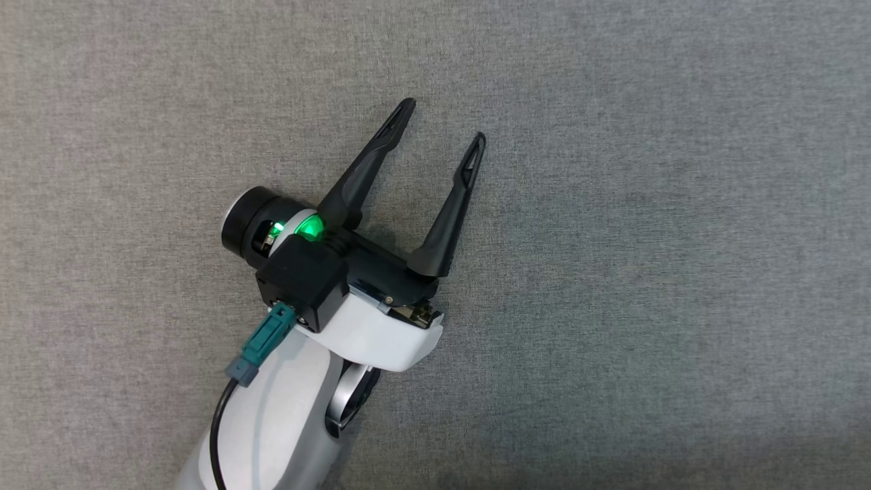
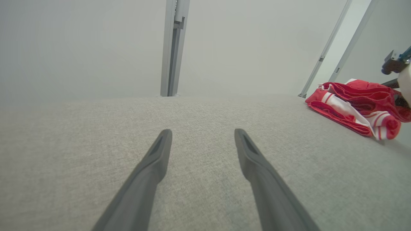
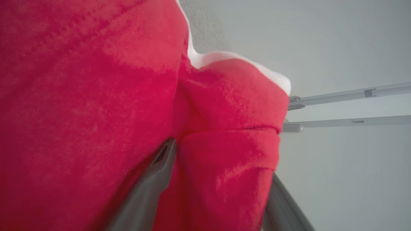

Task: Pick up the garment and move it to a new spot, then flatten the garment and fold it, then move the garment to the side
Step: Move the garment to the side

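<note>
The garment [image 2: 353,106] is red with white stripes and lies in layered folds on the grey table at the right of the left wrist view. In the right wrist view its red fabric [image 3: 96,112] fills the left and middle. A fold of it sits between the spread fingers of my right gripper [image 3: 221,157], whose jaws stand wide apart, open. Part of my right arm [image 2: 396,62] shows just beyond the garment. My left gripper [image 1: 444,120] hovers over bare grey cloth, open and holding nothing, well apart from the garment [image 2: 202,131].
The table is covered in grey woven cloth [image 1: 646,272]. A pale wall rises behind its far edge, with a metal post [image 2: 173,48] at the middle and slanted rails [image 2: 324,54] near the garment. Two more rails [image 3: 353,107] show in the right wrist view.
</note>
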You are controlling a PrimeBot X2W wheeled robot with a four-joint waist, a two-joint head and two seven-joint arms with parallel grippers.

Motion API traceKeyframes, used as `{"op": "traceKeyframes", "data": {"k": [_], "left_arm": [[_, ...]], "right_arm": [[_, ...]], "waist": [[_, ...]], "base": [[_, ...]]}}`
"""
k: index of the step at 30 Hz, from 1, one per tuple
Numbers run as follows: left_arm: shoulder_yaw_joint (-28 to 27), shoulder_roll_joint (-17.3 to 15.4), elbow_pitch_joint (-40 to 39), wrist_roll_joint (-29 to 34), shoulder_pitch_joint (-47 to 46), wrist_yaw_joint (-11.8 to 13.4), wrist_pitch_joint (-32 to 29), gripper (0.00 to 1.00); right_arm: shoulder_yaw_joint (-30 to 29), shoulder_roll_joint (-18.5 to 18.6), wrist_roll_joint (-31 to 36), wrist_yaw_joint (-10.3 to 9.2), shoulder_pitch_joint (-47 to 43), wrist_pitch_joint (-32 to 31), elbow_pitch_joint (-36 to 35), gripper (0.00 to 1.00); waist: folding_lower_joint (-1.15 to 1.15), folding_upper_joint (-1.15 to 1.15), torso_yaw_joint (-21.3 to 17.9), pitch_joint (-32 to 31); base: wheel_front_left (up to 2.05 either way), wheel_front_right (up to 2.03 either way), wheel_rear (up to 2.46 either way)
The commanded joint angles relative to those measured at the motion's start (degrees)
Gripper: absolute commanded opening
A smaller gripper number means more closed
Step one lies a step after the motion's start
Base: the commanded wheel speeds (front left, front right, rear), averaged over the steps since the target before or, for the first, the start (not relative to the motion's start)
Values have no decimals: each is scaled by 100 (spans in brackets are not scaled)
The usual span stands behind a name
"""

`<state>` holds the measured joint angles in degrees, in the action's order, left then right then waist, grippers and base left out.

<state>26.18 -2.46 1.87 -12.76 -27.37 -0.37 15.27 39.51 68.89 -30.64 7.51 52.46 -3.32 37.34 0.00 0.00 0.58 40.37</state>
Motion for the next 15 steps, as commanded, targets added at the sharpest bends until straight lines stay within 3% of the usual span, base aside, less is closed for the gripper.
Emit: {"op": "traceKeyframes", "data": {"k": [1, 11, 15], "left_arm": [[-48, -82, 100, -42, 128, 38, -36, 100], [-74, -60, 17, -142, 299, 106, -25, 100], [-168, -60, -21, -214, 423, 164, -25, 100]], "right_arm": [[-39, 1, 78, -4, 73, 56, 22, 100], [-188, -133, 360, -4, 218, 23, 22, 100], [-509, -419, 84, -3, 341, 300, -34, 100]], "waist": [[0, 0, -8, -88], [0, 0, -47, -690], [0, 0, -39, -963]], "base": [[0, 0, 0], [0, 0, 0], [0, 0, 0]]}}
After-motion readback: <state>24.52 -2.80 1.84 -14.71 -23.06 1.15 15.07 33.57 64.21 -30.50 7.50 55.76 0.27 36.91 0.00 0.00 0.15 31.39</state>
